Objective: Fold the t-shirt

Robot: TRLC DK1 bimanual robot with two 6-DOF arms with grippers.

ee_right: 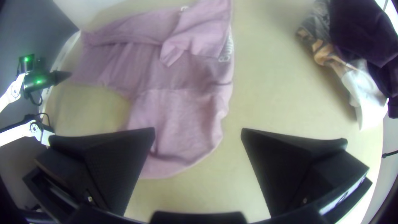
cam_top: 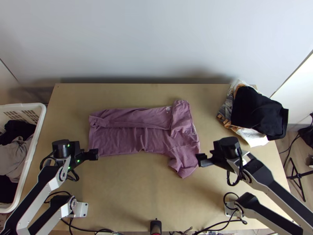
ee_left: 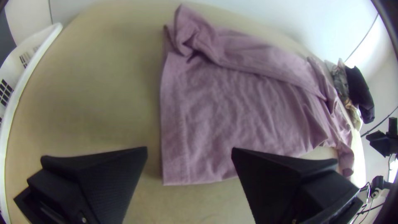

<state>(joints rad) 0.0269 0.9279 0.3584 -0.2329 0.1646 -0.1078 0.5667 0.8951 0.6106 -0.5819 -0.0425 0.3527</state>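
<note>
Mauve t-shirt [cam_top: 156, 135] lies between left [cam_top: 93, 154] and right fingers [cam_top: 202, 160].

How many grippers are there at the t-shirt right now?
2: the left gripper at the t-shirt's near hem corner, the right gripper beside its sleeve sticking out nearward.

Open lane: bare table [cam_top: 137, 192] on near side of shirt [cam_top: 121, 139], between left arm [cam_top: 39, 190] and right arm [cam_top: 270, 182]. Narrower lane: between shirt and clothes pile [cam_top: 254, 107]. Obstacles: pile at far right corner; basket [cam_top: 23, 105] along left edge.
</note>
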